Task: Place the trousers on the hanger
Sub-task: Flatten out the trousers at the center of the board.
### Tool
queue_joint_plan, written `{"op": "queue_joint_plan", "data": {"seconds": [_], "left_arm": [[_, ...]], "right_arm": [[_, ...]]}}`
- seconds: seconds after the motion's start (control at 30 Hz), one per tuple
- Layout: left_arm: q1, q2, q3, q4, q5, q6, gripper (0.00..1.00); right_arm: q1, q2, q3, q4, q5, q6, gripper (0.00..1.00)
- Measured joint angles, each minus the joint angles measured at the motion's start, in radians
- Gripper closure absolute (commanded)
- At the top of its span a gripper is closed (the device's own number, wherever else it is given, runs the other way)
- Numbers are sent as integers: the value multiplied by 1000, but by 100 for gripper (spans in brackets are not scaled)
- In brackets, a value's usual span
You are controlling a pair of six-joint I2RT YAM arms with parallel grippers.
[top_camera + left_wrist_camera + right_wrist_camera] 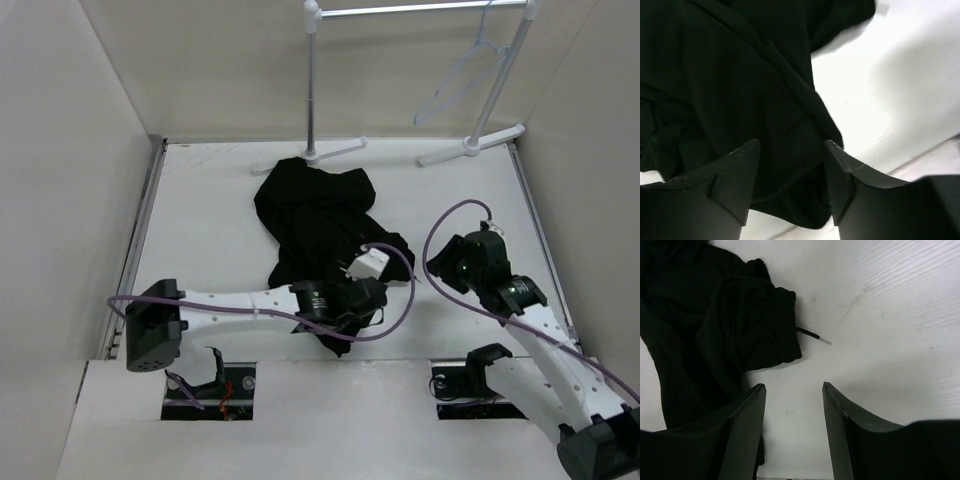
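The black trousers (pixel 315 220) lie crumpled on the white table (pixel 210 220), in the middle. My left gripper (pixel 372 292) is open at their near end; in the left wrist view its fingers (pixel 737 170) stand wide apart with the black fabric (pixel 740 90) lying between and beyond them (pixel 791 145). My right gripper (pixel 447 262) is open and empty to the right of the garment, over bare table (pixel 793 386). A folded trouser end (pixel 750 325) with a drawstring tip (pixel 812 335) lies ahead and left of it. The pale hanger (pixel 458 82) hangs on the rack at the far right.
A white garment rack stands at the back, with an upright pole (pixel 313 80), a top bar (pixel 420 10) and feet (pixel 470 145) on the table. Pale walls (pixel 70 180) enclose the table left, right and behind. Purple cables (pixel 440 230) loop from both arms.
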Motion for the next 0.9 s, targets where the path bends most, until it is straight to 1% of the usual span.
{"op": "queue_joint_plan", "data": {"seconds": [0.13, 0.17, 0.2, 0.23, 0.3, 0.33, 0.47, 0.53, 0.57, 0.63, 0.67, 0.73, 0.77, 0.8, 0.9], "left_arm": [[-40, 92, 10, -1, -3, 13, 31], [-47, 110, 18, 2, 0, 13, 33], [-51, 122, 24, 4, 3, 12, 38], [-55, 136, 31, 8, 7, 11, 45], [-58, 161, 36, 26, 16, 3, 66], [-56, 166, 36, 26, 19, -2, 73], [-30, 150, 4, 43, 19, -21, 85], [-5, 106, -61, 60, 21, -41, 90], [9, 79, -94, 60, 22, -53, 91], [45, 25, -146, 56, 22, -74, 92], [66, -3, -164, 51, 21, -84, 93], [109, -68, -188, 43, 19, -100, 93], [129, -113, -196, 27, 15, -105, 94], [150, -166, -199, 7, 7, -110, 94], [223, -354, -180, -85, -31, -111, 94]], "right_arm": [[-8, 121, -30, 150, -61, 10, 41], [-8, 157, -40, 188, -74, 13, 40], [-8, 183, -47, 216, -82, 17, 40], [-11, 214, -58, 249, -92, 22, 40], [-14, 268, -75, 305, -112, 31, 39], [-15, 294, -82, 333, -121, 35, 38], [-15, 407, -96, 434, -153, 53, 38], [-15, 471, -104, 490, -170, 65, 39], [-15, 494, -107, 511, -176, 70, 41], [-15, 538, -109, 554, -186, 76, 60], [-15, 562, -109, 580, -190, 79, 75], [-15, 595, -108, 617, -198, 85, 89], [-15, 602, -108, 629, -200, 88, 94], [-15, 598, -107, 636, -200, 89, 95], [-12, 516, -97, 612, -184, 89, 97]]}}
